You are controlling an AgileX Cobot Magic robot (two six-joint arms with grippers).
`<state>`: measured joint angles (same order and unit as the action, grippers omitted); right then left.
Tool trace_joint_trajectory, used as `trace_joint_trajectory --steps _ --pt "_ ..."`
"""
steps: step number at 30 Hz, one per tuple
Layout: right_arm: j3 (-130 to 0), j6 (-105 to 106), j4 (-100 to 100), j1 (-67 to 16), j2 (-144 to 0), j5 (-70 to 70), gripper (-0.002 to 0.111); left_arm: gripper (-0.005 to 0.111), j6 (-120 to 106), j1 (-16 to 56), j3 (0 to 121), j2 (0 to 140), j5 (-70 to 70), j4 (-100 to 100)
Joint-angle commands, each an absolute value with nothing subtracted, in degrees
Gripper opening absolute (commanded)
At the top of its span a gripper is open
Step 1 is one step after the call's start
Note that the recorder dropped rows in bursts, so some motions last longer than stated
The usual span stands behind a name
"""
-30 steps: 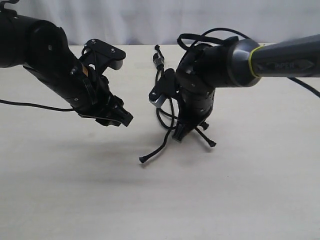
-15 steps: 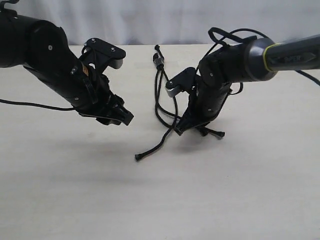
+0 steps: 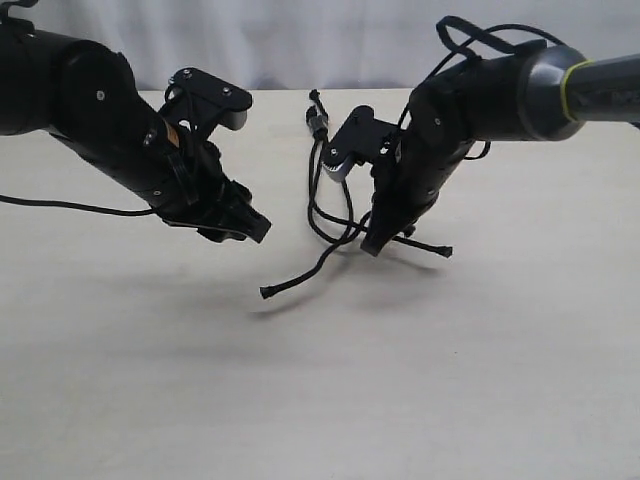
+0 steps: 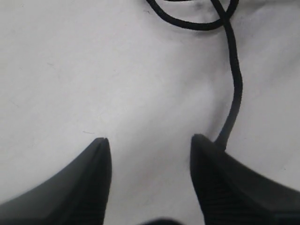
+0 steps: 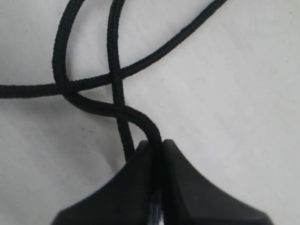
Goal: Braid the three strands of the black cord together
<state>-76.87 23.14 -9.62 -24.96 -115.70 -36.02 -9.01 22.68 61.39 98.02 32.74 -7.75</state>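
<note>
**Right gripper pinching one strand, left gripper open**

Nearest, a loose strand point(image 3: 300, 279) is lying on the pale table point(image 3: 480, 380), its knobbed tip pointing left. Just behind it, the right gripper point(image 3: 372, 245) is clamping a second strand point(image 5: 101, 108) where the three strands point(image 5: 115, 77) are crossing. The left gripper point(image 3: 250, 228) is hovering, fingers apart and holding nothing. Farthest, the black cord point(image 3: 317, 165) is ending in its bound bundle point(image 3: 318, 120).

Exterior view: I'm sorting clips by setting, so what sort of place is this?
Probably a robotics lab bench rather than a home: a pale tabletop, a plain white backdrop behind it, and a black cord lying between the left arm and the right arm.
</note>
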Motion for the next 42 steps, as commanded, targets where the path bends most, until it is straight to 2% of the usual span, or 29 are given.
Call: trace_joint_trajectory --steps 1,5,10,15,17,21,25,31,42 --pt "-76.93 26.59 -9.85 -24.73 -118.16 -31.19 0.004 0.049 -8.65 22.66 61.2 97.48 31.77 -8.53" --pt "-76.93 26.59 -9.85 -24.73 -121.54 -27.93 0.004 0.049 -8.65 22.66 61.2 97.48 31.79 -8.57" --pt "-76.93 24.31 -6.41 -24.73 -124.47 -30.89 0.004 0.049 -8.65 22.66 61.2 97.48 32.37 -8.67" --pt "-76.93 24.45 7.65 -24.84 -124.75 -45.25 0.004 0.048 -8.56 22.66 59.99 98.36 28.99 -9.67" --pt "-76.93 24.73 11.23 -24.84 -124.62 -48.84 0.004 0.042 -8.56 22.66 58.56 100.15 27.54 -12.89" --pt "-74.88 24.03 22.94 -24.84 -124.27 -52.71 0.004 0.014 -8.56 22.66 58.4 105.89 25.02 -19.11" --pt "-72.58 24.72 24.8 -24.84 -124.13 -52.22 0.004 0.001 -8.56 22.66 58.4 110.74 22.02 -20.21" --pt "-72.58 24.44 25.52 -24.84 -123.14 -52.19 0.004 0.0 -8.73 22.66 58.4 116.92 23.55 -30.38" --pt "-72.58 24.0 29.51 -24.84 -123.14 -51.94 0.005 0.0 -13.56 24.43 58.4 117.24 28.73 -34.13"
